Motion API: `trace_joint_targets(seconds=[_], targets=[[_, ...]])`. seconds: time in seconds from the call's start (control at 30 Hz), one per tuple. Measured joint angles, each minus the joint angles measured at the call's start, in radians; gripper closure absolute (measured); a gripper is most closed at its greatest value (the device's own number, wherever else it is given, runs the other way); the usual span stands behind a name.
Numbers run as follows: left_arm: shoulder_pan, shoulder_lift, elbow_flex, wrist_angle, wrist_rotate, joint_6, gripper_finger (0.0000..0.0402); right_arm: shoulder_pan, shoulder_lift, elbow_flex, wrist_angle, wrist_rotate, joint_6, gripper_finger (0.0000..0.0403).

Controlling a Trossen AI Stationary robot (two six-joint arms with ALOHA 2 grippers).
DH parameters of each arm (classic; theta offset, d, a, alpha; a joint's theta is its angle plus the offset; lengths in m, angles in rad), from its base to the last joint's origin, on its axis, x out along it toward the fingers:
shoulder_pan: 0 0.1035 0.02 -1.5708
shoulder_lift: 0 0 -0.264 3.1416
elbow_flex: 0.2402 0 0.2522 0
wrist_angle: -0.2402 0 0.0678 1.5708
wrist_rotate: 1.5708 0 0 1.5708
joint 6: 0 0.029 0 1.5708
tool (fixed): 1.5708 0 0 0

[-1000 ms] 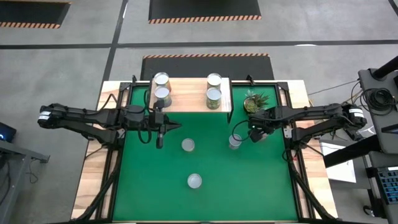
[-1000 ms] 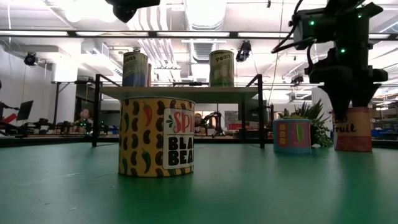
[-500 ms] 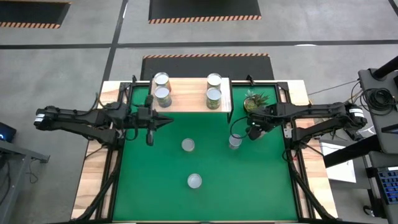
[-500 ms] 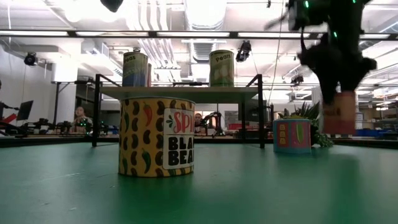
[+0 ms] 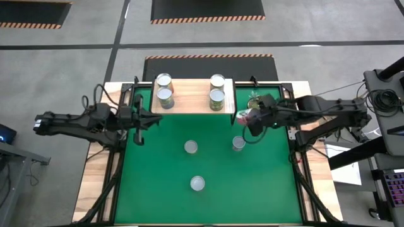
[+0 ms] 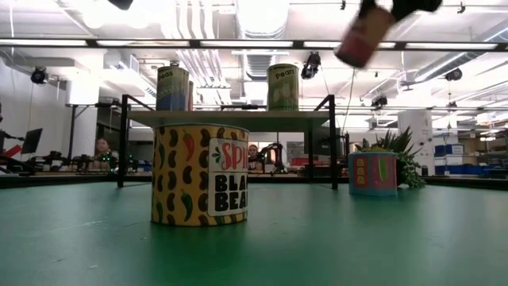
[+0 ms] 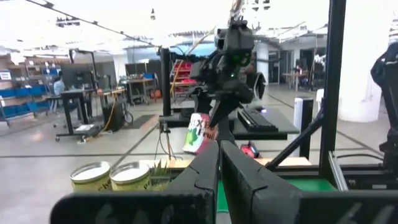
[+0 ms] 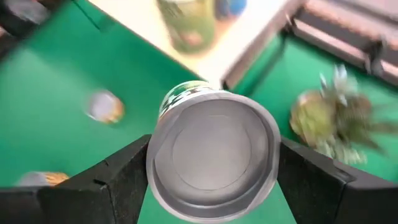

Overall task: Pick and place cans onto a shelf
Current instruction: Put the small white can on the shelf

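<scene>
The right gripper is seen raised above the green table, just off the right end of the shelf, with its fingers clamped on either side of a can. The held can is carried tilted in the air, high in the low view, and it shows in the left wrist view as well. Beside the gripper, at the table's far right, a small potted plant is found.

On the shelf four cans are set in two pairs, one pair near the left end and one near the right end. Three more cans are left on the table: one near the right gripper, one at the middle, and one nearer the front.

The left gripper is held over the table's left edge, its fingers pressed together on nothing.
</scene>
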State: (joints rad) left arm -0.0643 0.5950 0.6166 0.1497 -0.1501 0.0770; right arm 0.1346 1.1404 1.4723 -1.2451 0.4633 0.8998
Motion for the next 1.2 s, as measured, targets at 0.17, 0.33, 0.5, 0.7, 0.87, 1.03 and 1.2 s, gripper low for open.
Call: trace_joint_targets(seconds=[0.17, 0.33, 0.5, 0.7, 0.87, 1.03, 1.2], targets=[[0.000, -0.016, -0.002, -0.001, 0.001, 0.000, 0.0402, 0.009, 0.089, 0.149, 0.072, 0.034, -0.154, 0.0114], [0.000, -0.021, 0.003, -0.008, 0.002, 0.000, 0.0402, 0.009, 0.233, 0.347, 0.072, 0.034, -0.331, 0.0115], [0.000, -0.022, 0.003, -0.018, 0.002, 0.000, 0.0402, -0.001, 0.388, 0.573, 0.076, 0.035, -0.514, 0.0115], [0.000, -0.022, 0.003, -0.019, 0.002, 0.000, 0.0402, -0.052, 0.567, 0.795, 0.072, 0.020, -0.721, 0.0115], [0.000, -0.023, 0.003, -0.019, 0.002, 0.000, 0.0402, -0.110, 0.676, 0.878, 0.106, -0.052, -0.863, 0.0115], [0.000, -0.026, 0.003, -0.024, 0.003, 0.000, 0.0402, -0.169, 0.744, 0.871, 0.112, -0.091, -0.981, 0.0115], [0.000, -0.025, 0.003, -0.026, 0.003, 0.000, 0.0402, -0.202, 0.813, 0.871, 0.142, -0.131, -1.080, 0.0115]])
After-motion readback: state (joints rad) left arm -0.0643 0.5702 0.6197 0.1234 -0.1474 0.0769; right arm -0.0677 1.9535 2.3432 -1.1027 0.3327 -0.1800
